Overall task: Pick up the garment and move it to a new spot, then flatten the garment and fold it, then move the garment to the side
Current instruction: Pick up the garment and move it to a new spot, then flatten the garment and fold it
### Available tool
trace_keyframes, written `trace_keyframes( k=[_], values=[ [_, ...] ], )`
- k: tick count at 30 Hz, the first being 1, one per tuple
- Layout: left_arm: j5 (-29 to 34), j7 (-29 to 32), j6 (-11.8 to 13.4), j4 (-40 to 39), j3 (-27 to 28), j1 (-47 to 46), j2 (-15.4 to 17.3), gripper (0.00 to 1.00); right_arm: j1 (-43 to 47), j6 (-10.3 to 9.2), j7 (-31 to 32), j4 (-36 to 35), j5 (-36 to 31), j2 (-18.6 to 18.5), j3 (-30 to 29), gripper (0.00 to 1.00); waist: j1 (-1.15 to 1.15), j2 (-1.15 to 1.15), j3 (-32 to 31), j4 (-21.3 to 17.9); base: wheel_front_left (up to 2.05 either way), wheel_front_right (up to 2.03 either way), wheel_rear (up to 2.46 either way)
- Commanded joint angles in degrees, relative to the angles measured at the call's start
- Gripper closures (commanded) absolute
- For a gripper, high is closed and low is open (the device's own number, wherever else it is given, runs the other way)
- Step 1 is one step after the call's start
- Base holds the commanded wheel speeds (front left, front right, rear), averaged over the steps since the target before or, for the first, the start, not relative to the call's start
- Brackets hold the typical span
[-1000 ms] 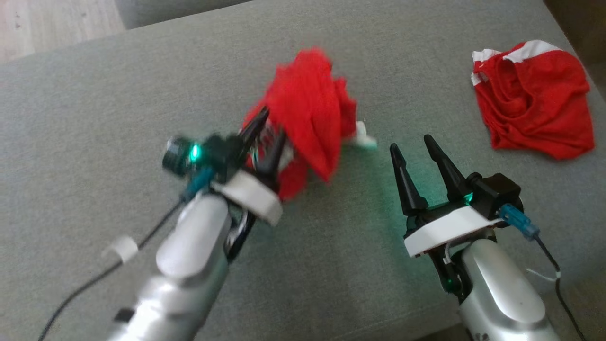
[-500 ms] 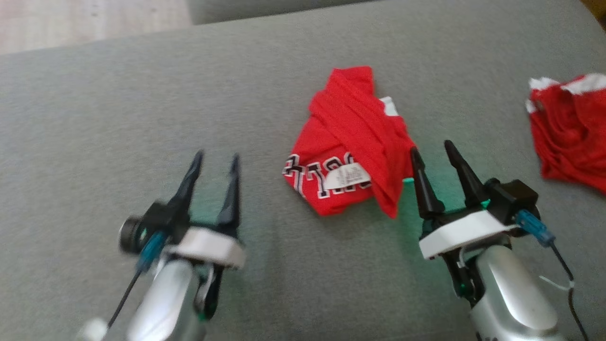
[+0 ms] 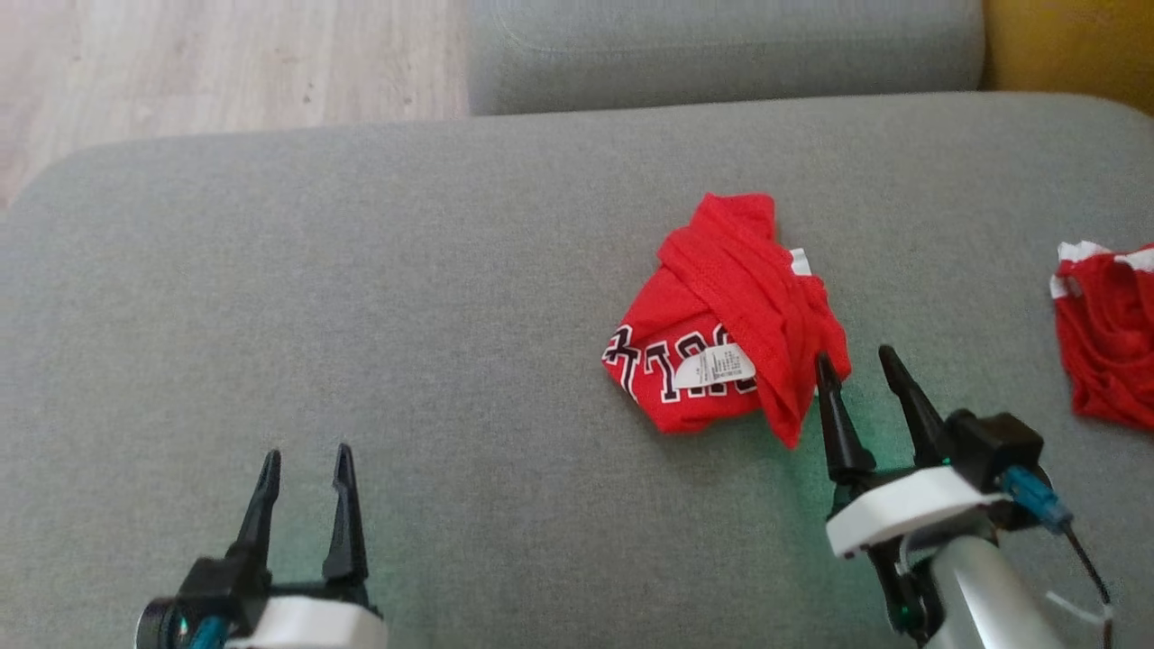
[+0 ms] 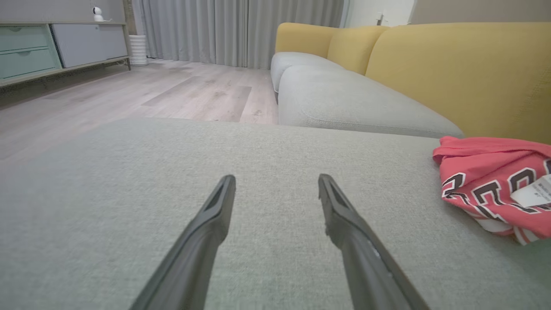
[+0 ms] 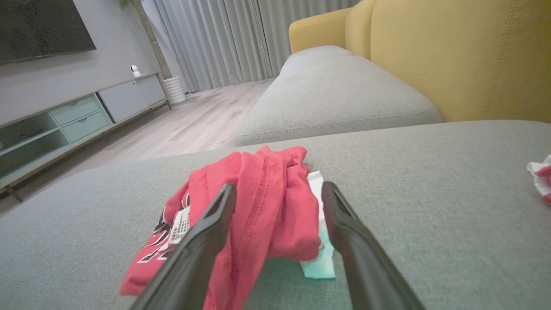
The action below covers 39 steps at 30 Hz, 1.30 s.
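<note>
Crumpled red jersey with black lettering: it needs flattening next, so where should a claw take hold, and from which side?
Probably the near end of the bunched ridge on the crumpled red jersey, approached from the robot's right by the open right claw. That fold stands proud of the grey cushion, and in the right wrist view it lines up between the claw's fingers.

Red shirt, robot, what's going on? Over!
Left gripper open, empty. Right gripper open, tips at edge of red shirt. Shirt bunched on the cushion, not flattened. Another red garment lies apart, far right.
</note>
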Motion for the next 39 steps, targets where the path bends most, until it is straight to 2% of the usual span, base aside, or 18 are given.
trace_keyframes(
  k=[1, 9, 13, 17, 28, 29, 30, 31, 32, 39],
  values=[
    [0.55, -0.29, -0.20, -2.23, 2.33, -1.08, 0.15, 0.00, -0.57, -0.04, -0.63, -1.45, -0.50, 0.31, 0.81, 0.00, 0.01, 0.00, -0.80, 0.52, 0.00, 0.00, 0.00],
    [-0.44, -0.29, -0.18, -2.48, 1.92, 1.47, 0.05, 0.00, 1.62, -0.04, -0.63, -1.18, -0.48, 0.31, 0.89, 0.00, 0.01, 0.00, -2.15, 0.58, 0.00, 0.00, 0.00],
    [-0.75, -0.29, -0.01, -2.52, 1.24, 0.72, 0.05, 0.00, 1.63, -0.04, -0.63, -1.11, -1.38, 0.31, 3.80, 0.00, 0.01, 0.00, -1.39, 0.82, 0.00, 0.00, 0.00],
    [-1.39, -0.29, 0.20, -2.25, -0.11, -0.13, 0.05, 0.00, 1.09, -0.04, -0.63, 1.96, -2.95, 0.31, 5.89, 0.00, 0.01, 0.00, -0.53, 1.70, 0.00, 0.00, 0.00],
    [-2.15, -0.29, 0.59, -1.63, -1.58, -0.24, 0.04, 0.00, -0.06, -0.04, -0.63, 5.16, -2.82, 0.31, 4.51, 0.00, 0.01, 0.00, 0.72, 3.83, 0.00, 0.00, 0.00],
    [-2.16, -0.29, 0.59, -1.60, -1.51, -0.23, 0.04, 0.00, -0.07, -0.04, -0.63, 5.15, -2.45, 0.31, 4.35, 0.07, 0.01, 0.00, 0.80, 3.88, 0.00, 0.00, 0.00],
    [-2.21, -0.29, 0.64, -1.60, -1.48, -0.25, 0.04, 0.00, -0.12, -0.04, -0.63, 5.03, -2.17, 0.31, 4.33, 0.44, 0.01, 0.00, 0.90, 3.91, 0.00, 0.00, 0.00],
    [-2.25, -0.29, 0.70, -1.62, -1.47, -0.28, 0.04, 0.00, -0.18, -0.04, -0.63, 4.54, -1.80, 0.31, 4.30, 0.89, 0.01, 0.00, 1.01, 3.90, 0.00, 0.00, 0.00],
    [-2.29, -0.29, 0.76, -1.65, -1.51, -0.32, 0.04, 0.00, -0.22, -0.04, -0.63, 3.86, -1.34, 0.31, 4.22, 1.00, 0.01, 0.00, 1.14, 3.88, 0.00, 0.00, 0.00],
    [-2.89, -0.29, 0.92, -1.78, -3.22, -1.59, 0.04, 0.00, -1.45, -0.04, -0.63, -7.00, 1.45, 0.31, 4.83, 1.00, 0.01, 0.00, 1.74, 4.51, 0.00, 0.00, 0.00]
  ],
)
